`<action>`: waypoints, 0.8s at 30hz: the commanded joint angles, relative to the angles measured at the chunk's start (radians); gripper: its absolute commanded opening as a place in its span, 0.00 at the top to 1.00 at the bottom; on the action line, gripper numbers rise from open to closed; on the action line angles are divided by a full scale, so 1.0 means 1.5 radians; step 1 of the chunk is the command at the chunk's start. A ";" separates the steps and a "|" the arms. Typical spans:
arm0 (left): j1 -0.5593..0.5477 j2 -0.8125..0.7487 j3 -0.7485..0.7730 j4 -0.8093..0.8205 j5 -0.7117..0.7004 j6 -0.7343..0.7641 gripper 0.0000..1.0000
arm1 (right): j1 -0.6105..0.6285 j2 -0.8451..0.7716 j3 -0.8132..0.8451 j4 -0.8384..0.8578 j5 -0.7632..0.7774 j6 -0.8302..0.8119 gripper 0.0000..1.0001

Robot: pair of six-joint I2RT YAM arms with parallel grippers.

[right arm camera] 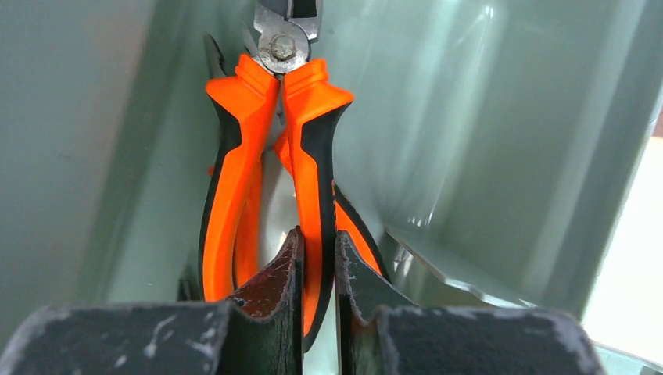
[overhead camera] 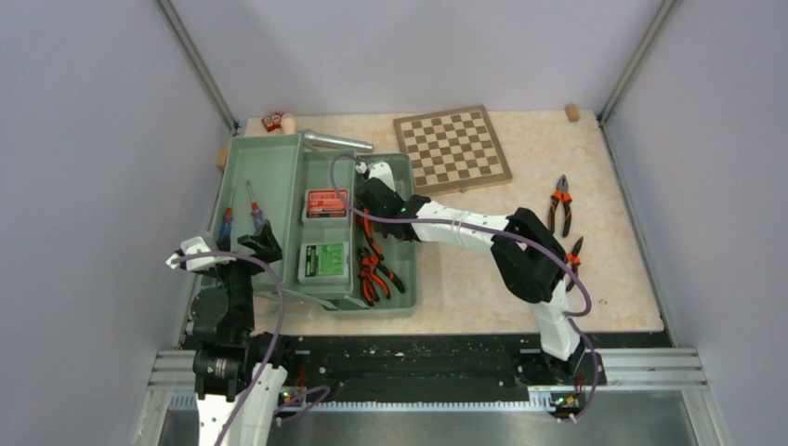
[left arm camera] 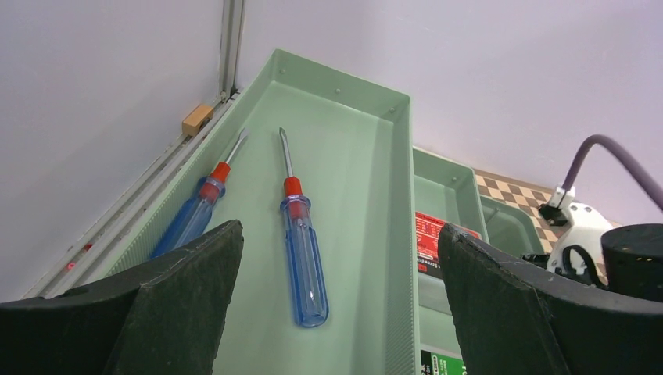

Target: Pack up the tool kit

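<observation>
The sage-green toolbox lies open at the left. Two blue and red screwdrivers lie in its left compartment. A red bit case and a green bit case sit in the middle. Orange-handled pliers lie in the right compartment. My right gripper is down in that compartment, shut on one handle of a pair of pliers, with another pair beneath. My left gripper is open and empty above the screwdrivers' handle ends.
Two more orange-handled pliers lie on the table at the right. The chessboard lies behind the toolbox's right side. A steel-grey bar rests at the toolbox's back edge. Walls close in left, back and right.
</observation>
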State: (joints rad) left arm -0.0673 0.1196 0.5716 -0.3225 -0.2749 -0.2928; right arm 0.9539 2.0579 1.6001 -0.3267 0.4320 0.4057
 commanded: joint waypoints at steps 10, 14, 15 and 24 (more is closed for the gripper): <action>-0.003 -0.010 -0.001 0.018 -0.002 0.000 0.01 | 0.006 -0.098 0.015 0.016 0.012 0.007 0.56; -0.003 -0.011 -0.001 0.017 -0.001 0.000 0.01 | 0.001 -0.176 -0.022 0.020 0.043 -0.017 0.48; -0.003 -0.011 -0.001 0.017 -0.002 0.000 0.01 | -0.004 -0.196 -0.035 0.019 0.054 -0.022 0.46; -0.004 -0.012 -0.001 0.017 -0.002 0.000 0.01 | -0.184 -0.360 -0.193 -0.011 0.071 0.006 0.44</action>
State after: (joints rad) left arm -0.0685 0.1135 0.5716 -0.3225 -0.2752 -0.2928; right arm 0.8085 1.5974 1.4010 -0.3130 0.5064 0.3882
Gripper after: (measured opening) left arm 0.987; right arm 0.557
